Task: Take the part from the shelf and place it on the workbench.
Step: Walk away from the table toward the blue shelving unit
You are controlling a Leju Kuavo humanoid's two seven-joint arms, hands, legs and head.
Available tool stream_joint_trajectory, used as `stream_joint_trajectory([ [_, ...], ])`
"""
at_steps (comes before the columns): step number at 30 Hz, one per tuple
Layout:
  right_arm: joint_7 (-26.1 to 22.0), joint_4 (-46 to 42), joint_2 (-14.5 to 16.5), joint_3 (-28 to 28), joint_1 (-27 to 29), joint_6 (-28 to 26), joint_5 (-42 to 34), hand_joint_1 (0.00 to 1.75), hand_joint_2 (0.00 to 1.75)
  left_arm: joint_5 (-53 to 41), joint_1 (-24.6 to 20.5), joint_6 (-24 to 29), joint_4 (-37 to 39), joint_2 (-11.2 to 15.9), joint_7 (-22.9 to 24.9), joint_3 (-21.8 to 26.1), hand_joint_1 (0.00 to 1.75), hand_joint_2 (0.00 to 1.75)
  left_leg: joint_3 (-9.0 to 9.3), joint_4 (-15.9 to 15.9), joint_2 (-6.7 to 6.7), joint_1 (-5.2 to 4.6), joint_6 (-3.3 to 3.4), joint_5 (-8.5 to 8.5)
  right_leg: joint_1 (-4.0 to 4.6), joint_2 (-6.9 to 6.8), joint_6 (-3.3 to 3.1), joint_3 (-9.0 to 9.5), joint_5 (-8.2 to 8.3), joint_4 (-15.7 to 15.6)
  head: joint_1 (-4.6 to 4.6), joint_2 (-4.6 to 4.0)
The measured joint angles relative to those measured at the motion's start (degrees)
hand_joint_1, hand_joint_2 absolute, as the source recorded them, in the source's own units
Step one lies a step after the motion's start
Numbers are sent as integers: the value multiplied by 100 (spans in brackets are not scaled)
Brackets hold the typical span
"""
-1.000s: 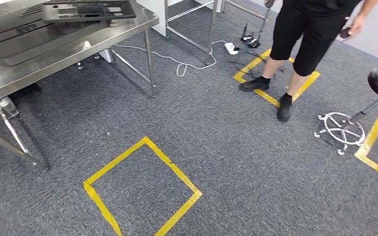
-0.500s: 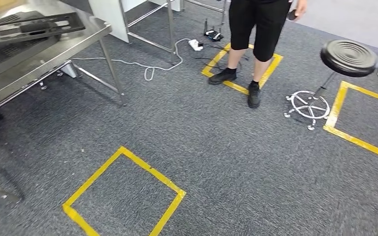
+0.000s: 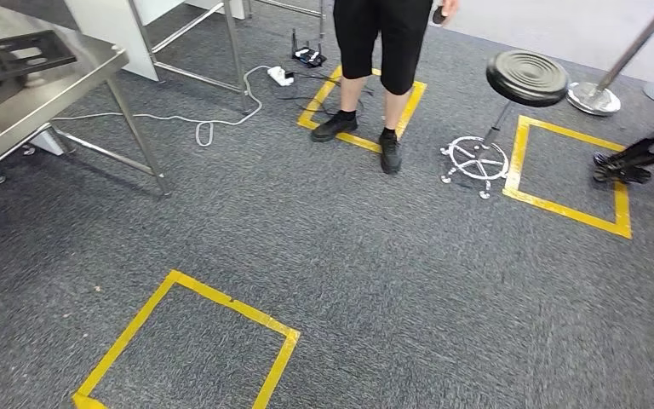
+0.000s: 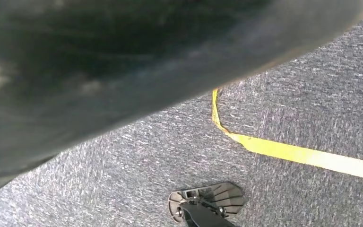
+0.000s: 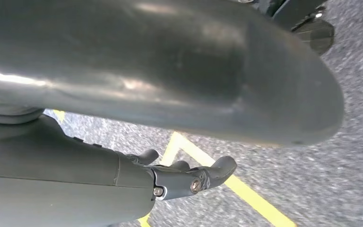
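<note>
Camera swung rightward: steel workbench (image 3: 47,94) now at upper left edge, dark part (image 3: 13,58) lying on it. Person (image 3: 381,51) top centre; stool (image 3: 524,81) upper right. Right hand (image 5: 189,177): fingers loosely curled, empty. Left hand: state cannot be told.

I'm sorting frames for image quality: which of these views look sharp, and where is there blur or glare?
Head view: sharp, evenly lit grey carpet, soft reflections on the steel workbench. Left wrist view: a dark out-of-focus mass up close, yellow floor tape clear. Right wrist view: blurred carpet, glare streak on the near grey cover, right hand fairly crisp.
</note>
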Motion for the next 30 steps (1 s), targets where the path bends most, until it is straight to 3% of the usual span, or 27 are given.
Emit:
stream_joint_trajectory([
  [1,0,0,-1,0,6,3,6,0,0,-10,-2,16,0,0,5,0,0,0,4,0,66,-1,-2,-6,-7,-25,46,57,74,-116,2,0],
  [3,-2,0,-3,0,9,7,14,0,0,-36,-8,45,0,-1,14,0,0,0,26,0,180,-6,-22,-23,-5,-214,123,474,360,-900,6,0],
  [5,-4,0,-3,0,-23,9,20,0,0,-44,-5,65,0,-2,23,0,0,0,61,0,288,-37,-82,-61,30,-444,99,836,581,-1556,-1,0],
  [6,-4,0,-1,0,-39,9,21,0,0,-43,-4,74,0,-1,27,0,0,0,82,-2,341,-50,-116,-79,54,-496,54,895,631,-1679,-5,0],
  [8,-4,0,1,0,-43,10,21,0,0,-43,-9,82,0,-1,28,0,0,0,137,-27,452,-51,-185,-102,80,-382,-36,887,674,-1682,-15,0],
  [9,-2,0,3,0,-31,10,21,0,0,-45,-13,81,0,0,15,0,0,0,153,-12,439,-37,-218,-130,58,-319,-75,897,694,-1703,-18,0],
  [11,14,1,6,0,-19,12,20,0,0,-54,-15,68,0,2,-32,0,0,0,64,276,216,-12,-259,-345,-2,-195,-159,962,720,-1754,-44,0],
  [13,29,2,14,0,-24,17,20,0,0,-60,-2,44,0,5,-70,0,0,0,-247,1004,-87,2,-268,-742,-19,-69,-216,971,721,-1766,-70,0],
  [14,34,2,23,0,-27,22,20,0,0,-60,7,36,1,6,-76,-1,0,0,-409,1355,-159,2,-273,-886,-13,8,-226,973,718,-1764,-74,0],
  [15,37,2,31,0,-29,26,20,0,0,-61,14,31,1,6,-81,-1,0,0,-510,1557,-195,3,-280,-928,-9,97,-227,979,717,-1760,-75,0],
  [16,44,2,38,0,-26,28,21,0,0,-61,18,31,2,6,-86,-1,0,0,-515,1538,-211,9,-287,-842,-11,190,-225,988,716,-1754,-77,0],
  [18,54,2,44,0,-22,31,21,0,0,-61,24,31,3,7,-98,-1,0,0,-257,905,-329,49,-303,-413,-24,368,-205,997,705,-1722,-79,0],
  [20,57,3,42,0,-32,35,21,0,0,-64,31,31,8,4,-113,-2,0,0,-12,276,-603,97,-315,-152,-11,517,-145,940,681,-1640,-82,0],
  [21,57,4,40,0,-34,39,21,0,0,-69,32,34,10,3,-119,-2,0,0,25,153,-701,99,-305,-137,-9,576,-106,896,676,-1612,-84,0],
  [23,57,4,39,0,-18,42,29,0,0,-90,27,85,11,2,-115,-2,0,0,21,133,-650,59,-228,-158,-23,691,-33,829,700,-1619,-78,0],
  [24,57,4,39,0,-1,43,33,0,0,-107,25,128,9,2,-106,-3,0,0,43,113,-588,47,-180,-143,-32,669,-7,801,704,-1607,-78,0],
  [26,57,4,42,1,7,43,43,0,0,-146,21,235,6,1,-68,-4,0,0,89,73,-455,45,-91,-110,-19,404,11,638,596,-1343,-48,0],
  [28,57,4,51,2,-22,44,51,0,0,-174,24,313,4,1,-11,-4,0,0,105,63,-302,26,-39,-108,-3,92,-8,263,336,-640,-17,0],
  [30,57,4,55,2,-39,45,63,0,0,-184,29,350,4,1,39,-4,0,0,108,64,-145,4,-17,-123,-14,14,8,-88,169,-11,-15,0],
])
